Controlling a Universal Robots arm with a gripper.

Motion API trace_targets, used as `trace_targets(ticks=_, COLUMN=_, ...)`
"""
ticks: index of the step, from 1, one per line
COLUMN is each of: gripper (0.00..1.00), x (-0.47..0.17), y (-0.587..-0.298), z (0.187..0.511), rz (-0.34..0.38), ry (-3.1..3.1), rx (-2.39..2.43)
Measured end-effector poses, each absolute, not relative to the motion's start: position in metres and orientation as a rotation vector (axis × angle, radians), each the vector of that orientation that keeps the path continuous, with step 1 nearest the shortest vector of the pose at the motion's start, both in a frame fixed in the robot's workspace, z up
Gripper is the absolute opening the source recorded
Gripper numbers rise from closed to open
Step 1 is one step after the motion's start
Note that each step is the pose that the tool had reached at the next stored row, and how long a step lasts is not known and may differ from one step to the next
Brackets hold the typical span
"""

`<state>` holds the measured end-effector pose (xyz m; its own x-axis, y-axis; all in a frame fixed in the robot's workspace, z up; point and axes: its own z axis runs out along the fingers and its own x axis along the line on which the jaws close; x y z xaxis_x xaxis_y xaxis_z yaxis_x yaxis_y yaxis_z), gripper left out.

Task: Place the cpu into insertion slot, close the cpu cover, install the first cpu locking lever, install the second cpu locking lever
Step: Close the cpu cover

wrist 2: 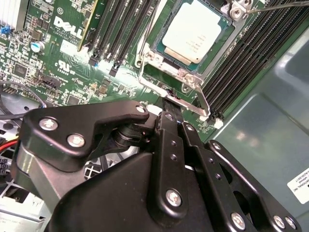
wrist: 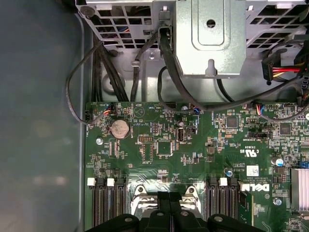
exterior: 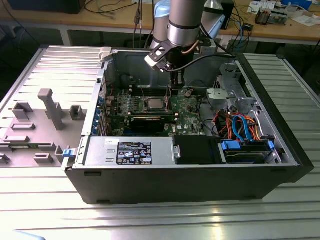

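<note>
The open case (exterior: 175, 180) lies on the ridged metal worktop (exterior: 150, 220). Inside are a green board (exterior: 187, 107), bright cables (exterior: 240, 125) and a black box (exterior: 197, 150). The cpu (wrist 2: 193, 31) sits in the slot (exterior: 146, 105), with the cover (wrist 2: 166, 65) raised beside it. My jaws are together, tips at the free edge of the raised cover. A wooden bench (exterior: 40, 22) stands far behind.

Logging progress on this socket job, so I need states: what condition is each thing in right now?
cpu: seated flat, metal top up.
cpu cover: open, raised beside the cpu.
locking lever: along the cover's edge; latching unclear.
gripper: shut, tip at the raised cover's edge.
computer case: on its side, open.
</note>
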<state>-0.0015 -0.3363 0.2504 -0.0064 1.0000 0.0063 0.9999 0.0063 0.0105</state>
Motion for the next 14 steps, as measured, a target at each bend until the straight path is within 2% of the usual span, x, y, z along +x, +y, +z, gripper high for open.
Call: trace_targets(ticks=14, gripper=0.11, x=-0.0046, y=-0.3363, z=0.2504, rz=0.019, ry=2.226, rx=2.212)
